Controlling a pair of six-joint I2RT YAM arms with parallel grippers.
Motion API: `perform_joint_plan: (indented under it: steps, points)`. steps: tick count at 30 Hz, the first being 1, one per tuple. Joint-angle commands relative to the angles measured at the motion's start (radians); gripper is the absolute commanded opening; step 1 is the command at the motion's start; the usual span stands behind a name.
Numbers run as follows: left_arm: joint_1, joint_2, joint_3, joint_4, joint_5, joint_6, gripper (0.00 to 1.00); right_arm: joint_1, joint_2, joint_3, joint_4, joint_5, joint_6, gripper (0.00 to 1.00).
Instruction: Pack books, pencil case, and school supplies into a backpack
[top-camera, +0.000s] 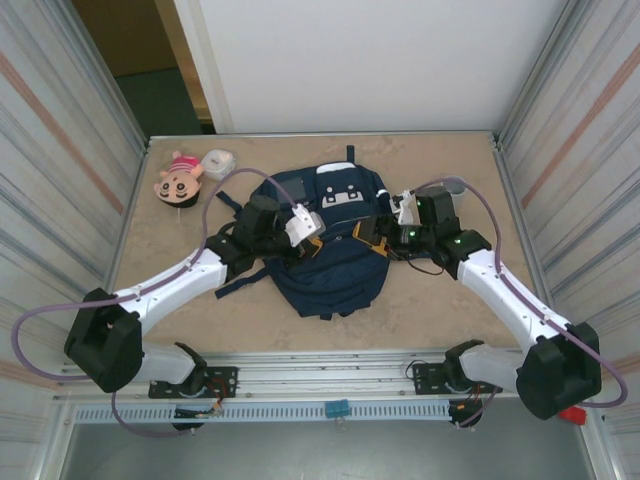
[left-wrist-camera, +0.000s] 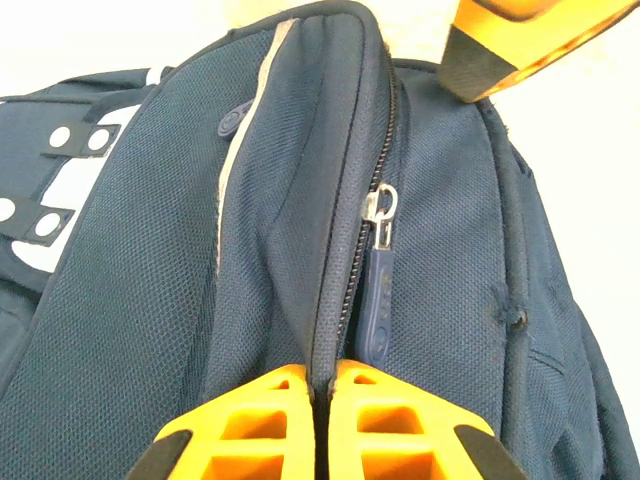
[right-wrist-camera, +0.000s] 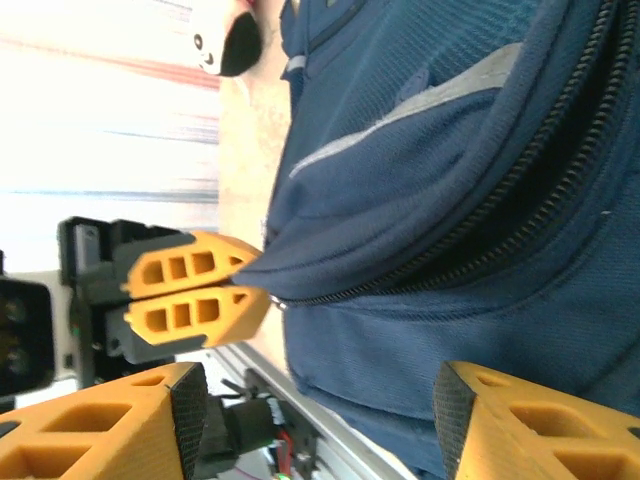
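Navy backpack (top-camera: 335, 280) lies flat in the middle of the worktop (top-camera: 450, 310), its patched front facing up, with both arms meeting over its upper half. Off at the upper left of the overhead view sit a pink doll head (top-camera: 178, 180) and a small pale cup (top-camera: 217, 163), well apart from the bag. The zipper (left-wrist-camera: 350, 270) is still open past its pull, its blue pull tab (left-wrist-camera: 378, 300) hanging flat against the fabric; the packing looks largely done, but the closing of the bag is not finished. Whether the book and the small supplies are inside cannot be told. The left end effector (left-wrist-camera: 322, 380) has its orange fingers pressed together on a raised fold of the backpack right at the zipper line, pinching the cloth and lifting it into a ridge. The right end effector (right-wrist-camera: 320, 400) is spread wide, its two fingers apart at the lower corners of its own wrist view, with nothing clamped between them and the bag's side just beyond. Seen from above, the left arm stretches from the lower left diagonally up to the bag's left side, while the right arm bends in from the lower right, its wrist turned inward toward the bag's right side.
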Motion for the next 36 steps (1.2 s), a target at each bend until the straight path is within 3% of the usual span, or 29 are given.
perform_joint_plan:
  steps: [1, 8, 20, 27, 28, 33, 36]
  points:
    - [0.000, -0.046, 0.001, 0.127, 0.112, 0.049, 0.00, -0.002, 0.003, 0.012, 0.130, -0.022, 0.139, 0.60]
    - [0.000, -0.058, -0.024, 0.158, 0.163, 0.083, 0.00, -0.006, 0.038, -0.001, 0.204, 0.032, 0.247, 0.57]
    - [0.002, -0.078, -0.053, 0.179, 0.202, 0.123, 0.01, 0.000, 0.068, -0.037, 0.228, 0.119, 0.376, 0.65]
    - [0.001, -0.104, -0.063, 0.187, 0.207, 0.120, 0.02, 0.009, 0.090, -0.051, 0.261, 0.155, 0.405, 0.64]
    - [0.001, -0.106, -0.064, 0.182, 0.206, 0.121, 0.02, 0.010, 0.092, -0.054, 0.267, 0.161, 0.409, 0.62]
    - [0.002, -0.121, -0.067, 0.150, 0.210, 0.119, 0.04, 0.016, 0.100, -0.061, 0.289, 0.189, 0.425, 0.29]
    - [-0.001, -0.134, -0.055, 0.134, 0.169, 0.028, 0.10, 0.029, 0.091, -0.075, 0.314, 0.207, 0.438, 0.13]
